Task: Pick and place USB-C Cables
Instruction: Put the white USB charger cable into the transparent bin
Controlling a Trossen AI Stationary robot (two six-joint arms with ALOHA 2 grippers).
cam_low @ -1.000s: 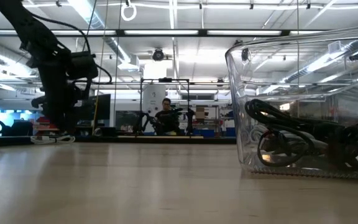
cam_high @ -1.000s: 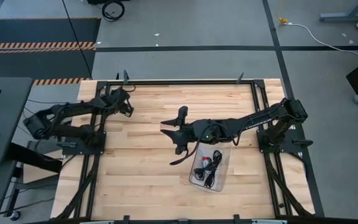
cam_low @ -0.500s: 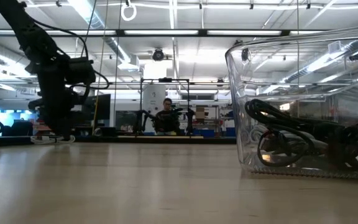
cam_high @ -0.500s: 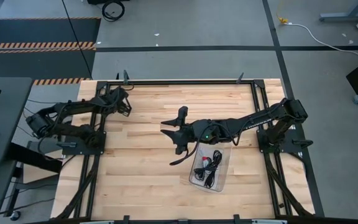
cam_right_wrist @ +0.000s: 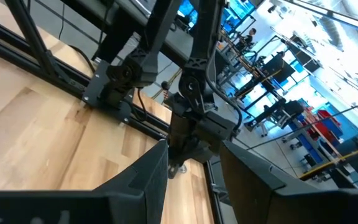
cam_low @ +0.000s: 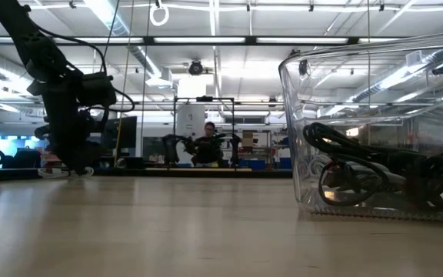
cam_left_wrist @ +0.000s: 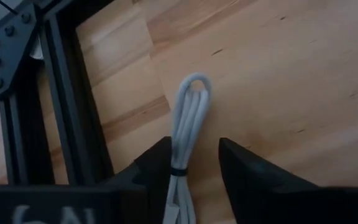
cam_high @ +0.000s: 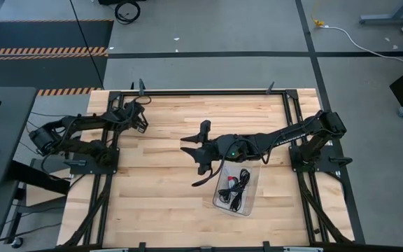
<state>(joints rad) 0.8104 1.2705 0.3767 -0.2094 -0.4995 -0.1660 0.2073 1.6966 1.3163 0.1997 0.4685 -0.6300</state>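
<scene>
A white USB-C cable bundle [cam_left_wrist: 189,118], tied with a dark band, lies flat on the wooden table beside the black frame rail at the far left. My left gripper [cam_left_wrist: 194,168] is open and low over it. Its fingers stand on either side of the bundle's near part, with the bundle close to one finger. The same gripper shows in the high view [cam_high: 138,120] and the low view [cam_low: 74,163]. My right gripper [cam_high: 196,152] is open and empty above the table's middle. Several black cables and one with red lie in a clear bin [cam_high: 238,187].
The black frame rail [cam_left_wrist: 67,118] runs close beside the white bundle. The clear bin [cam_low: 375,138] stands at the near right of the table. Bare wood [cam_high: 152,189] lies between the arms and toward the near edge. A person shows far off in the room [cam_low: 208,146].
My left gripper has moved a little toward the table's left edge and lower toward the table.
</scene>
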